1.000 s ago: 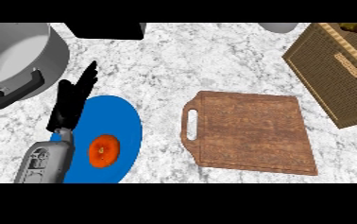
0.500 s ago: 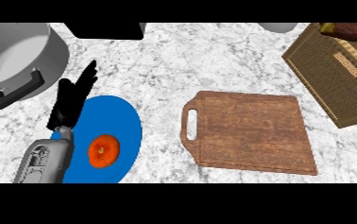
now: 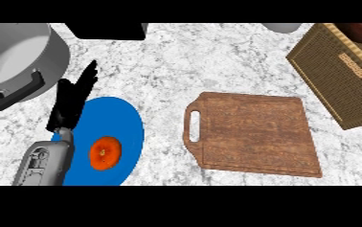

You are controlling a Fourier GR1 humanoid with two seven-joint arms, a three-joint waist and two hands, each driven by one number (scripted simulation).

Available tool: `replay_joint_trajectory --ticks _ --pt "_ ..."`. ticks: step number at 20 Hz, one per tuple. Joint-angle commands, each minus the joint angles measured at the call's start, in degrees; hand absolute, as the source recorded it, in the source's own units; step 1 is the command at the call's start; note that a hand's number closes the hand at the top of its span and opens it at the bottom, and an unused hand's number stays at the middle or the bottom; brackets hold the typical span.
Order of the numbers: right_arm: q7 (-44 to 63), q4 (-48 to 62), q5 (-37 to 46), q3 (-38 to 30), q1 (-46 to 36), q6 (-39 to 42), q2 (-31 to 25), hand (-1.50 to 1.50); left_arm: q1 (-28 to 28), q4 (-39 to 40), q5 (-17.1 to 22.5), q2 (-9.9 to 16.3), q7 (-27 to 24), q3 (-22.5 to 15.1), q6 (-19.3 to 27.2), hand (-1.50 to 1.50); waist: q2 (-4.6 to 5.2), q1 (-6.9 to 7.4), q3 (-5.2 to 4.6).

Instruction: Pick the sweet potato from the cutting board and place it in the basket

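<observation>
Spanning white-grey marble counter [image 3: 212, 63], cutting board [image 3: 254, 132], basket [image 3: 332, 73], blue plate [image 3: 117, 125]

grainy brown wooden cutting board [image 3: 258, 132], woven wicker basket [image 3: 332, 73], veined marble counter [image 3: 205, 63], smooth blue plate [image 3: 120, 125], matt grey metal pot [image 3: 25, 58]

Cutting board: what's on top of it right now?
Nothing shows on the cutting board; its whole wooden top is bare, with no sweet potato there. The basket stands at the right edge, its inside hidden from this view. An orange round item lies on the blue plate.
</observation>
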Motion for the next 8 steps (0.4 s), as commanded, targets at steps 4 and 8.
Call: replay_joint_trajectory --ticks 4,8 --pt "0.4 3.9 -4.3 -5.1 5.9 5.7 -9.3 -1.5 0.9 -0.3 -0.7 -0.1 -0.7 -0.2 0.6 0.0 0.23 -0.38 0.16" --pt "-2.4 4.8 -6.4 -7.4 9.2 9.4 -12.4 -1.5 -1.1 2.3 -0.3 0.5 -1.9 0.7 0.1 0.0 0.65 -0.95 0.3"
